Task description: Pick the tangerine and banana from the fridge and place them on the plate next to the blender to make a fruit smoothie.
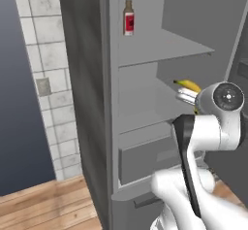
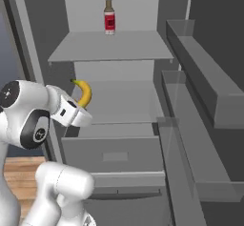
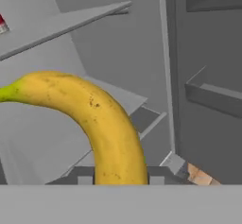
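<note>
My gripper [image 3: 120,177] is shut on the banana [image 3: 101,124], a curved yellow fruit with a greenish tip. The fruit rises from between the two dark fingertips [image 3: 84,176] in the hand view. Seen from the base, the banana [image 2: 86,92] hangs in front of the middle shelf of the open grey fridge [image 2: 114,48], just above my white hand. From the left it is a yellow arc [image 1: 189,84] behind the wrist. The tangerine, the plate and the blender are out of view.
A small bottle with a red label [image 2: 109,13] stands on the fridge's top shelf. Below the middle shelf is a closed grey drawer [image 2: 112,156]. The ribbed door shelves [image 2: 200,77] jut out on the right. A tiled wall [image 1: 46,78] and wooden floor lie left.
</note>
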{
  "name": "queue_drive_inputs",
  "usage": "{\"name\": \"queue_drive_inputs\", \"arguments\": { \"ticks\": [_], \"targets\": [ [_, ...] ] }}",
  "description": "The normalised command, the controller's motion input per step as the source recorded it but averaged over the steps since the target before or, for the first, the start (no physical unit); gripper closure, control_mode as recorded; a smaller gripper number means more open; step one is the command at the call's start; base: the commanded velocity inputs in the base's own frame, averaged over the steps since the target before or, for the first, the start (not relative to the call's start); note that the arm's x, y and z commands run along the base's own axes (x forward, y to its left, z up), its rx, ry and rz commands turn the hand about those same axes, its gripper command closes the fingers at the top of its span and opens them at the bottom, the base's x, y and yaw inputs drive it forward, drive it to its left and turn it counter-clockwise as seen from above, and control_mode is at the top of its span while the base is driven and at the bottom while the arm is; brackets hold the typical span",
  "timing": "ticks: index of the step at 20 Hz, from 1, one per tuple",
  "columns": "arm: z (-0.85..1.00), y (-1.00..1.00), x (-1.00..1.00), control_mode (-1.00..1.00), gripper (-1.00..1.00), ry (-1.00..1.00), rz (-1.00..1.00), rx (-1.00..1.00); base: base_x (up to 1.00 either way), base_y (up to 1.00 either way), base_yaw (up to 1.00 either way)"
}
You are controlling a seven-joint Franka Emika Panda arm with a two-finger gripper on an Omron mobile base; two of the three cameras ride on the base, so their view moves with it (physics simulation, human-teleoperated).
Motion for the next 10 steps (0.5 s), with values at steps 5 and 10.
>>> {"name": "queue_drive_inputs", "arguments": {
  "ticks": [5,10],
  "targets": [
    [0.0,0.0,0.0,1.0,1.0,0.0,0.0,0.0,-1.0,0.24,-0.3],
    [0.0,0.0,0.0,1.0,1.0,0.0,0.0,0.0,-1.0,0.22,-0.62]
  ]
}}
